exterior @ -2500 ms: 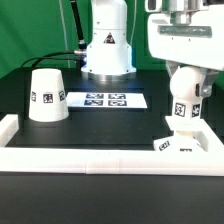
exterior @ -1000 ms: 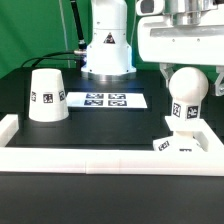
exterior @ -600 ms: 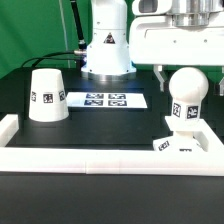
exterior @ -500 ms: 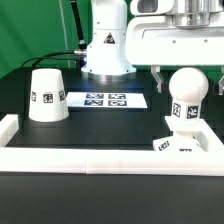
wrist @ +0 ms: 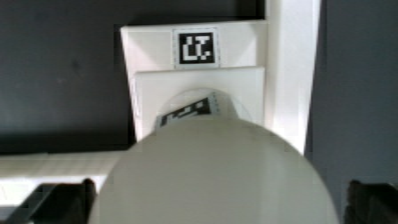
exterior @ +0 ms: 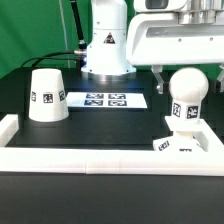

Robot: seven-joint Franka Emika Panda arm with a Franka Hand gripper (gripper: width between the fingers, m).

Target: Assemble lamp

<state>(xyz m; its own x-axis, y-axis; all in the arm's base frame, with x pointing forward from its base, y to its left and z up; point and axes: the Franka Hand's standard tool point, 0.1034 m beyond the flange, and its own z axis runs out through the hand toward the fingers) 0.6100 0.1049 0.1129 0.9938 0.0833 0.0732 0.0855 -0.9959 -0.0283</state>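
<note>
White bulb (exterior: pixel 187 90) apparently seated on base (exterior: pixel 180 144); gripper (exterior: pixel 188 76) spread wide around it, gripping nothing; shade (exterior: pixel 46 96), at bulb's nine o'clock, well apart, not yet fitted.

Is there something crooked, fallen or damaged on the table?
Nothing stands out. The bulb stands upright on the base, the shade sits upright apart from them, and the open hand straddles the bulb without touching it.

Glossy white arm (exterior: pixel 107 40), dark-fingered white hand (exterior: pixel 187 82)

Claw (exterior: pixel 188 80) opened, wide around bulb (exterior: pixel 186 95).
</note>
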